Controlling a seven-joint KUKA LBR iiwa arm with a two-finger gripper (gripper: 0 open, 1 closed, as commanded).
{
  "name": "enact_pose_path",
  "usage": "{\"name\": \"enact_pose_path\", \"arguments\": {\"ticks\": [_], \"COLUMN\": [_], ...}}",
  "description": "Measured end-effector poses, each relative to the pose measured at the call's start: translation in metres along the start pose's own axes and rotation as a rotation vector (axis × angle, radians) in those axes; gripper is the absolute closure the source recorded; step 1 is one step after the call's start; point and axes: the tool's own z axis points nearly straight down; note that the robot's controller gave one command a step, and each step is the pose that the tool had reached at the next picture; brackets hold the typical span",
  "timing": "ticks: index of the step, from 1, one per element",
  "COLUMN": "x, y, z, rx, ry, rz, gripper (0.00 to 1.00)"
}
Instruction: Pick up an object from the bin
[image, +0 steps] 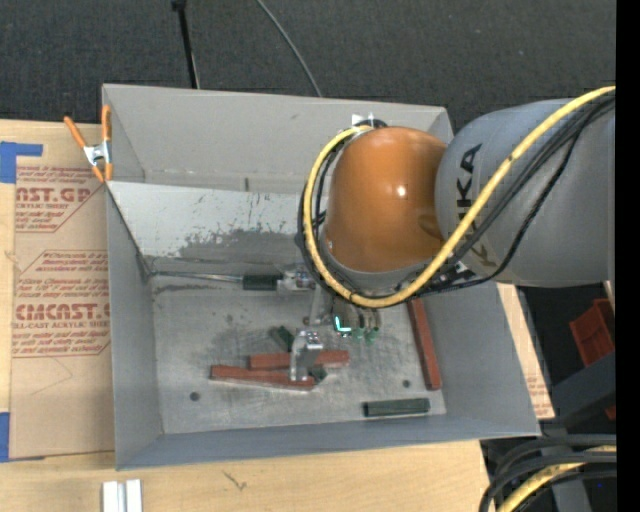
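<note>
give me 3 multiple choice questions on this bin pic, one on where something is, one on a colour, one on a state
1. Where is the gripper?
A. over the brown sticks mid-floor
B. at the back left corner
C. outside the bin

2. What colour is the long bar by the right wall?
A. blue
B. reddish brown
C. yellow

3. How does the dark bar near the front lie?
A. lifted by the gripper
B. standing upright
C. flat, apart from the rest

Answers:
1 A: it sits over the right end of the sticks.
2 B: it has much the same tone as the sticks.
3 C: it rests alone on the floor.
</note>
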Motion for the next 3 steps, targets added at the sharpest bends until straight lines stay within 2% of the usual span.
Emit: {"name": "enact_pose_path", "arguments": {"ticks": [1, 2, 3], "x": [-0.002, 0.009, 0.027], "y": [-0.001, 0.003, 0.007], "z": [-0.003, 0.064, 0.105], "rx": [-0.001, -0.002, -0.001], "ry": [-0.007, -0.012, -0.006], "rz": [0.001, -0.006, 0.009], "gripper": [0.0, 0.0, 1.0]}}
